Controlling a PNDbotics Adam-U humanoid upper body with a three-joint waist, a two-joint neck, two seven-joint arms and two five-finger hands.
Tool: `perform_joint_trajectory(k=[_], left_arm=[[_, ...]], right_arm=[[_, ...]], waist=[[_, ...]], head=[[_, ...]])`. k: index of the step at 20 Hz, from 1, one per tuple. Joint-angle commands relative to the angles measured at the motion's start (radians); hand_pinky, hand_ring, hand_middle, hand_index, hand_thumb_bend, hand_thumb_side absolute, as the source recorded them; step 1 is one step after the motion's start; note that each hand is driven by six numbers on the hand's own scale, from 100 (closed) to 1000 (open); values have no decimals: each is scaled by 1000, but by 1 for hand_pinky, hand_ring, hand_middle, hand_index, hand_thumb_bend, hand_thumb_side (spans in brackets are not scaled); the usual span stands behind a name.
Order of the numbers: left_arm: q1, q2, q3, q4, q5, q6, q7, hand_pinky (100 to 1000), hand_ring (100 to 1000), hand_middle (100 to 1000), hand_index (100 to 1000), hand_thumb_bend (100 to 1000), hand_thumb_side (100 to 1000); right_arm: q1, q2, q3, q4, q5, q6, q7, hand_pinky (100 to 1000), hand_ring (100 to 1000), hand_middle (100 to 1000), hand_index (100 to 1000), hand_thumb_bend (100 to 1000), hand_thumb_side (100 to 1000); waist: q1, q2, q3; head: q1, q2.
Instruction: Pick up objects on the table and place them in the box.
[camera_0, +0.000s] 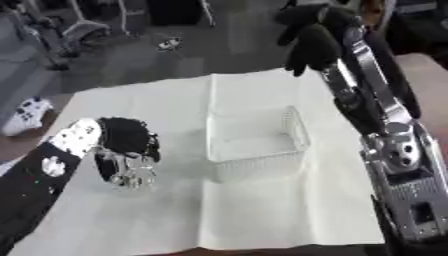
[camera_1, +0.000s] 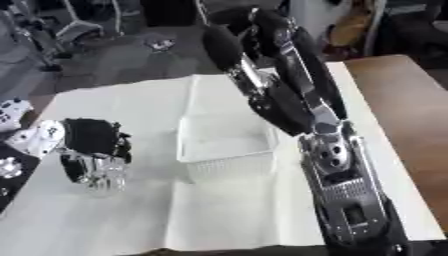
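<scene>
A clear mesh box (camera_0: 262, 162) stands in the middle of the white cloth, and I see nothing inside it. To its left, my left hand (camera_0: 127, 140) lifts a shiny, clear-silvery object (camera_0: 133, 177) off the cloth. The hand's fingers are curled round the object's top and sides. My right hand (camera_0: 311, 37) is raised high over the far edge of the table, behind and to the right of the box. Its fingers droop relaxed and hold nothing, and its silver forearm (camera_1: 341, 185) runs down the right side.
The white cloth (camera_0: 262, 220) covers most of the table, and bare brown wood (camera_1: 402, 115) shows on the right. A white controller-like thing (camera_0: 26, 116) lies off the cloth's left edge. Chairs and floor lie beyond the far edge.
</scene>
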Motion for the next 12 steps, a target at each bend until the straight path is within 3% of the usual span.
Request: perform_joint_trajectory(k=[1,12], left_arm=[[-35,56,8,-46,59,4,-47,100,100,100,192,100,318],[-74,81,7,-188,301,64,-186,100,100,100,194,100,276]], right_arm=[[-5,-5,-1,-8,-2,0,1,381,429,546,753,624,1000],[-2,-6,-1,-8,-1,1,4,381,429,546,753,625,1000]], waist=[[-2,-19,5],[0,-23,7]], head=[[12,4],[-2,-8]])
